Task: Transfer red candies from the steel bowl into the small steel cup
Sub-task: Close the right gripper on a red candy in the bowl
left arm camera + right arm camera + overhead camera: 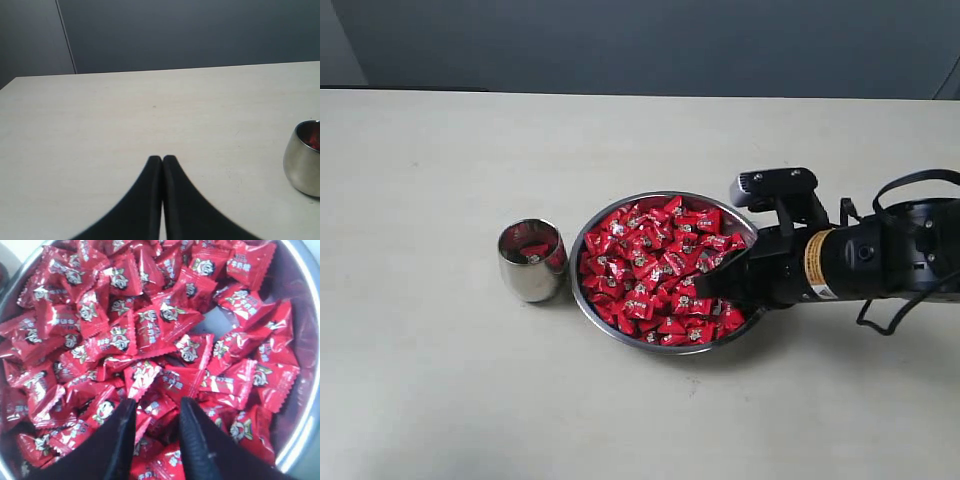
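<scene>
- Right claw (157, 407): tips just above the red candies (650, 260), fingers a candy's width apart, wrappers visible between; whether it pinches one cannot be told.
- Steel bowl (665, 351): directly under this claw, heaped.
- Small steel cup (532, 262): upright on the bench (440, 380), just beyond the bowl's rim opposite the claw.
- Left claw (162, 159): pressed together, nothing between the fingers.

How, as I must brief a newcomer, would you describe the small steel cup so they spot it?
On the pale table, find the wide steel bowl heaped with red candies. The small steel cup stands beside it, opposite the arm. It is far narrower, egg-shaped, holding only a few candies.
</scene>
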{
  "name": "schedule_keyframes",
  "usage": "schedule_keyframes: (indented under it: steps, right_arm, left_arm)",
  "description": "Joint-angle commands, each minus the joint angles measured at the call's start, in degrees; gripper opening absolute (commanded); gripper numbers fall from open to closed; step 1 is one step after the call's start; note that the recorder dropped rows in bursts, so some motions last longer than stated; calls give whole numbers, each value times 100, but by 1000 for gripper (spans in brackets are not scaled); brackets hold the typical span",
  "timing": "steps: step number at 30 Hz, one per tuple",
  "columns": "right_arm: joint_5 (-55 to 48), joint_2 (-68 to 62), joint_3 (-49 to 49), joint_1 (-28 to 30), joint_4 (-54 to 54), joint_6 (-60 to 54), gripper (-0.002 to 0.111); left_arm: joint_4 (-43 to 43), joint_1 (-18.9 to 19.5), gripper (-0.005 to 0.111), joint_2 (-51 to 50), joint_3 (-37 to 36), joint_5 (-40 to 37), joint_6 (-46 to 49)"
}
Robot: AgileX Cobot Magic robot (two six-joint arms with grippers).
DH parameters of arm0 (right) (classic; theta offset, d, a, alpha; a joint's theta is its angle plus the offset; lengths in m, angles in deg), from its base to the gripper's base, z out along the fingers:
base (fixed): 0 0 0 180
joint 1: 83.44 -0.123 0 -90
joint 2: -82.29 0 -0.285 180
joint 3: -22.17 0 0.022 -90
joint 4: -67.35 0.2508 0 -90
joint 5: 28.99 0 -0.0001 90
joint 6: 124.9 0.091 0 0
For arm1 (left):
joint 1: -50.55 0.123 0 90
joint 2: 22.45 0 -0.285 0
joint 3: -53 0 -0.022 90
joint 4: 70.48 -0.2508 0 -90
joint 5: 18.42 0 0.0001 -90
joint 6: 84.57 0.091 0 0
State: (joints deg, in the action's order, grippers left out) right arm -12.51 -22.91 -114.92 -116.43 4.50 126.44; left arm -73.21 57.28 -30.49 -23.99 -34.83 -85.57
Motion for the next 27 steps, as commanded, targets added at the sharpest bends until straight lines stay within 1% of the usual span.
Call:
schedule_keyframes:
  steps: [1,3,10,17,27]
  right_arm:
    - [30,48,-28,18,-288,403,30]
    - [186,48,-28,18,-634,790,30]
    - [83,48,-15,18,-756,1031,30]
    - [427,-1,-15,18,-780,1031,30]
    - [505,-243,-25,18,-755,1031,30]
  left_arm:
    - [16,3,0,26,-22,11,-9]
    - [16,3,0,26,-22,11,-9]
    - [16,3,0,26,-22,11,-9]
    - [16,3,0,26,-22,11,-9]
    - [16,3,0,26,-22,11,-9]
